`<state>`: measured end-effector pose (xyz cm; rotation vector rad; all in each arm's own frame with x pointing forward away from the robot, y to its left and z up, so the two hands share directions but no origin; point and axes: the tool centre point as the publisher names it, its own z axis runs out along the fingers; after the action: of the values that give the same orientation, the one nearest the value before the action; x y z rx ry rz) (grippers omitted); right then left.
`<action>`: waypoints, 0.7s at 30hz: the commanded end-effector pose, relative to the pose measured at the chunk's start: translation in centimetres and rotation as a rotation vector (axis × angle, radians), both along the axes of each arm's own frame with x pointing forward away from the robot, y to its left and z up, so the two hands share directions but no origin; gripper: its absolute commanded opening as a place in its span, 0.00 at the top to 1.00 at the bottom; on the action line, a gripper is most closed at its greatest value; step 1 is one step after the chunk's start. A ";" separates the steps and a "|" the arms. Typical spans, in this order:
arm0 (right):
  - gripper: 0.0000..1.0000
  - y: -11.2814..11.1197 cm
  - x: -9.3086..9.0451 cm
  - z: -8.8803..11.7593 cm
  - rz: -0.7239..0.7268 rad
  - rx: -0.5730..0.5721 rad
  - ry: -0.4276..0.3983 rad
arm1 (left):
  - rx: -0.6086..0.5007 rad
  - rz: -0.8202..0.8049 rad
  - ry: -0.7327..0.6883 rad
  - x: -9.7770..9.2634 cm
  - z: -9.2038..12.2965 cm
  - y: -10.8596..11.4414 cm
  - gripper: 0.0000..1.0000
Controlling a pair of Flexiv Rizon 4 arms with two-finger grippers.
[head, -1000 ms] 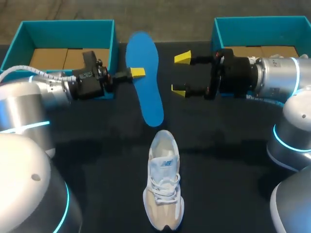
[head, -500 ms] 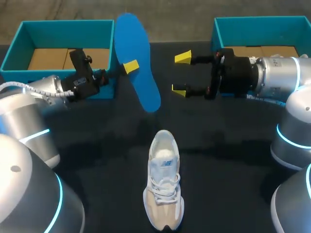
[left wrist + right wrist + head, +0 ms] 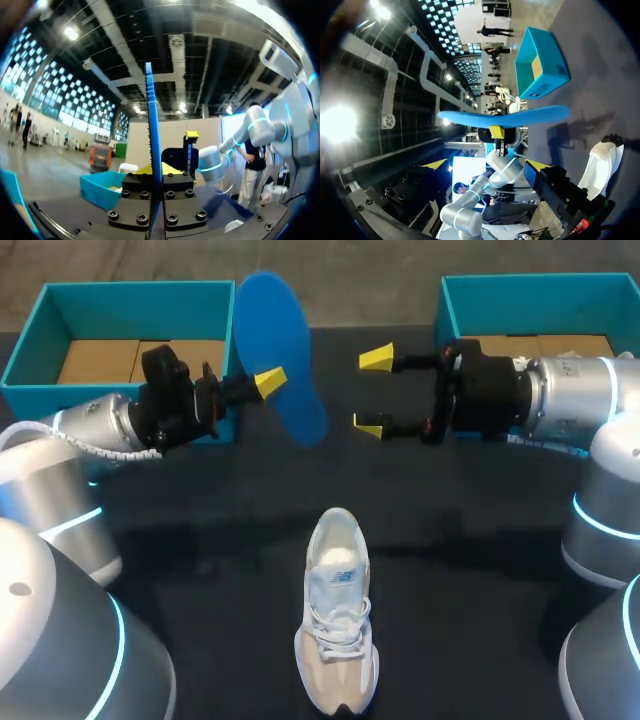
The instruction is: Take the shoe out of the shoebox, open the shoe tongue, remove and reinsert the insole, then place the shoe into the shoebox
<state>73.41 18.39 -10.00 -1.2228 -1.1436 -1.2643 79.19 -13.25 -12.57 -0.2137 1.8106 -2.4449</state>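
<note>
Insole (image 3: 152, 125) — edge-on from left wrist

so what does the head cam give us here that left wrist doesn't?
Head only: the shoe upright on the table, the insole seen broad-face, the left shoebox and right shoebox together, and the right gripper with its fingers spread on nothing.
Left wrist only: the insole edge-on, a thin blue strip running straight up between its own fingers, which press it from both sides.
Both: the insole, the left gripper shut on it, my right arm, and at least one shoebox.
</note>
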 end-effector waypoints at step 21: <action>0.00 0.3 0.0 0.0 -0.001 -0.002 0.001 | 0.000 -0.165 -1.041 -0.5 1.5 1.8 1.00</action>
<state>73.41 18.37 -9.97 -1.2238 -1.1449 -1.2617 77.89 -11.31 -10.71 0.6545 1.4812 -2.1589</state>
